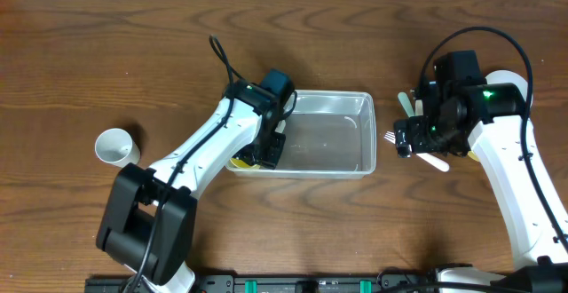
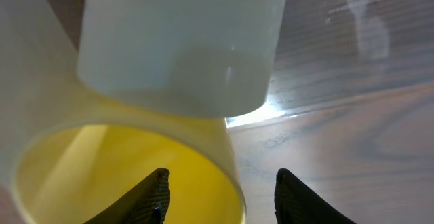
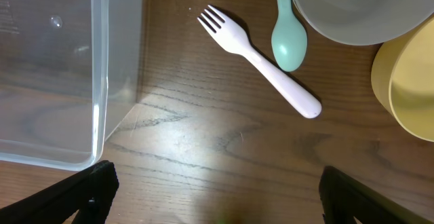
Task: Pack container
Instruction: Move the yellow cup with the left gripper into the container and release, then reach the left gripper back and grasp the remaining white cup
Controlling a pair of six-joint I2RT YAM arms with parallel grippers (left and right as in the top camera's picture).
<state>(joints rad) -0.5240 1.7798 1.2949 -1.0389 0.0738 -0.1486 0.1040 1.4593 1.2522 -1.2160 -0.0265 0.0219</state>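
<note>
Rising from the near edge of a brown wooden table (image 1: 80, 44), two white arms with black joints reach away from where I stand.

Nearest on the left, a small white cup (image 1: 115, 146) stands alone on the wood, its mouth up, well apart from everything else.

Further in, at the middle of the table, lies the container (image 1: 333, 94), a clear rectangular tub with rounded corners, its long sides running left to right. The left arm bends over its left end, and the left gripper (image 2: 222, 183) hangs inside, close to the near left corner. Its two black fingers stand apart. Just ahead of them a yellow cup (image 2: 122, 156) stands upright on the tub's floor, its open mouth facing the fingers. I cannot tell whether either finger touches its rim. A pale cup (image 2: 176, 41) sits directly behind the yellow one and touches it.

To the right of the tub, the right gripper (image 3: 217, 176) hovers over bare wood just beside the tub's right end, its fingers spread wide with nothing between them. Beyond those fingers a white plastic fork (image 3: 261, 64) lies flat, its tines pointing toward the tub. A mint green spoon (image 3: 289, 37) lies just past the fork. A grey-white bowl (image 3: 359, 10) and a yellow bowl (image 3: 410, 88) sit close together next to the spoon.
</note>
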